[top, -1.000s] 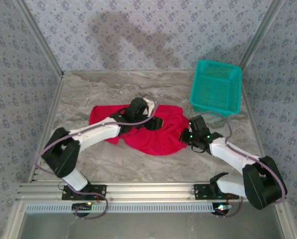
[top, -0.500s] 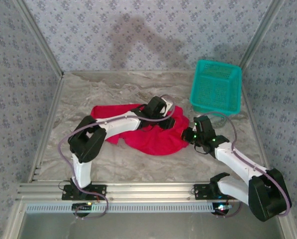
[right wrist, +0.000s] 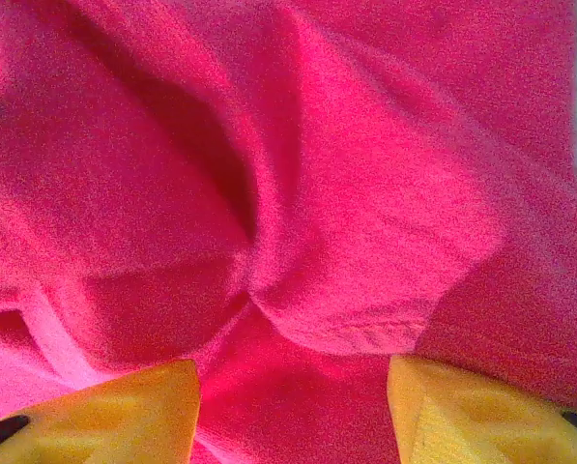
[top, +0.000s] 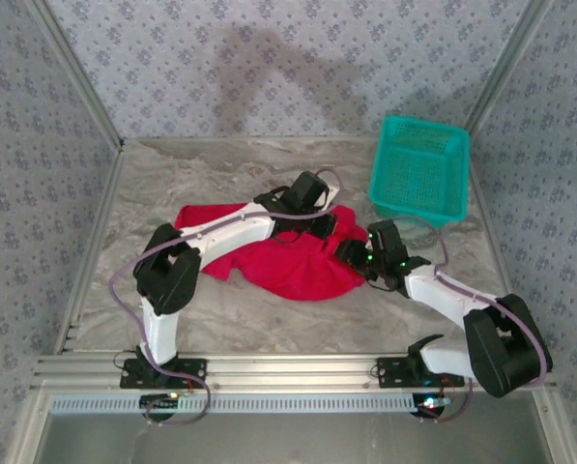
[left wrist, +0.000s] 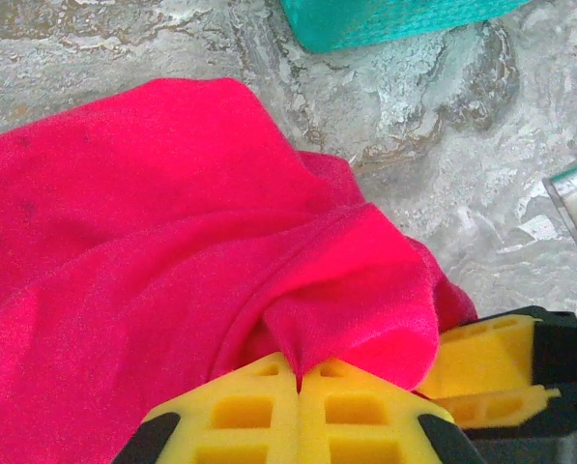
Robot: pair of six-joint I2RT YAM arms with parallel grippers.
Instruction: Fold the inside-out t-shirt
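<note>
While the left gripper (left wrist: pixel 299 379) pinched a fold of the red t-shirt (left wrist: pixel 143 222) between pressed-together fingers, the right gripper (right wrist: pixel 293 391) stood spread above the cloth. The shirt lay crumpled on the table (top: pixel 220 319), near the basket (top: pixel 418 169). It probably was being straightened out; next, the right gripper needed its own hold.

**Teal basket on a marble-look table**

A teal mesh basket (top: pixel 418 169) stands upright at the table's far right corner (its sides a fine grid). The table (top: pixel 172 174) is grey, veined like marble. Patterned walls (top: pixel 269 68) rise along three edges.
</note>
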